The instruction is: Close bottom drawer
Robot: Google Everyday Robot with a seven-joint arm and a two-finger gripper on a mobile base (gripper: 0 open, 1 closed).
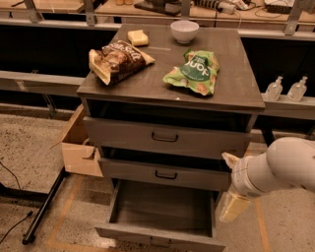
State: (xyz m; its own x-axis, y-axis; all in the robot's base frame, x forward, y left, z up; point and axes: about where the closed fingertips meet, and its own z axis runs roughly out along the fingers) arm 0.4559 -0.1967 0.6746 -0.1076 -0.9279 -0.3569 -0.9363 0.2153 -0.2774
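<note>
Hanging low at the cabinet's right side, our cream-coloured end effector (233, 206) sits just beside the right edge of the grey-brown wooden bottom drawer (162, 209), which stands pulled well out beneath the other two. The end effector is spread fully open. A green snack bag (193, 72) and a white bowl (184, 30) rest on the dark worktop (236, 74).

Dim warm light. Speckled floor (29, 147) with orange tape lines (258, 221), an open cardboard box (78, 147) at left, long benches (49, 6) behind, two clear bottles (274, 88) at right. The gripper (232, 209) hangs low right.
</note>
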